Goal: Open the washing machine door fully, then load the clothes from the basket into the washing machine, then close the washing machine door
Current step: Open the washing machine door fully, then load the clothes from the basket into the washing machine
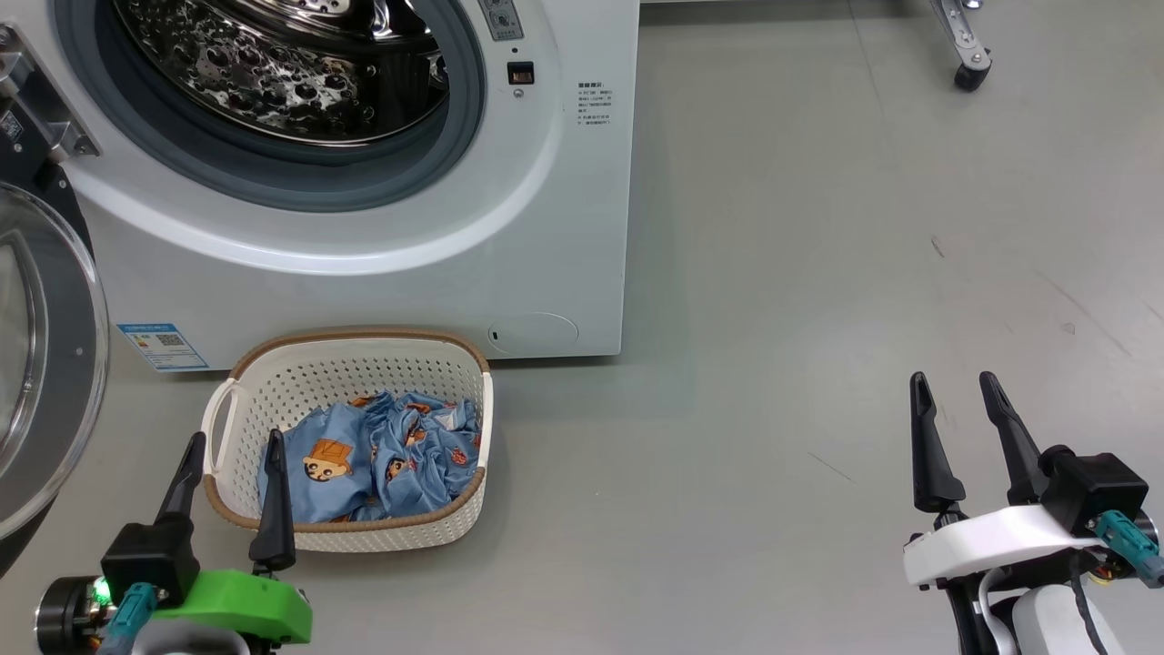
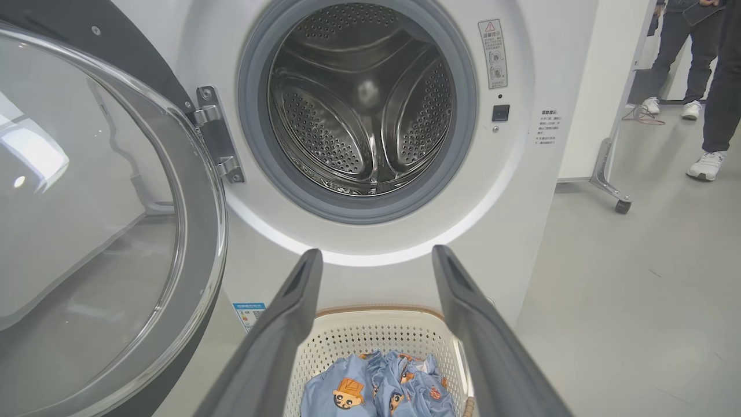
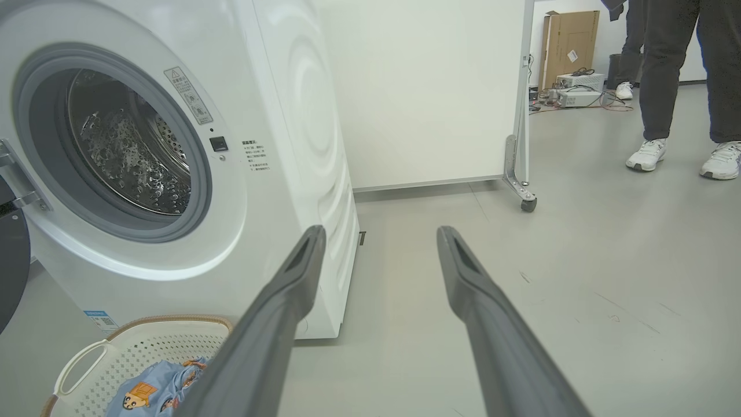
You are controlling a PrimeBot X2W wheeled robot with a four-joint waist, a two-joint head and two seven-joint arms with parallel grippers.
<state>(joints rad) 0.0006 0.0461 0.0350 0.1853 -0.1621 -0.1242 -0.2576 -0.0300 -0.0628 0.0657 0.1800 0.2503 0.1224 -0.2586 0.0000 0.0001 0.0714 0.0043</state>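
Left gripper (image 1: 236,441) sits closest in the head view, its jaws spread and holding nothing. The basket (image 1: 364,373) lies just beyond and partly between its fingertips, with the clothes (image 1: 382,455) heaped inside. Further ahead of those jaws stands the washing machine (image 1: 364,264), and out to their left the washing machine door (image 1: 55,364) hangs swung wide. The right gripper (image 1: 954,380) is likewise spread and empty, well apart from the basket, with grey floor (image 1: 818,273) ahead of it.

Through the left wrist view, the clothes show low between the jaws. The steel drum (image 2: 365,104) is straight ahead above them with no garment visible inside, and the door is off to the left on its hinge (image 2: 217,139).

Through the right wrist view, the basket lies low and left of the jaws with the machine beyond it. A person's legs (image 3: 666,87) stand far off to the right.

Opening the door looks done. Loading has not begun, since every garment visible is in the basket, and closing the door comes after that.
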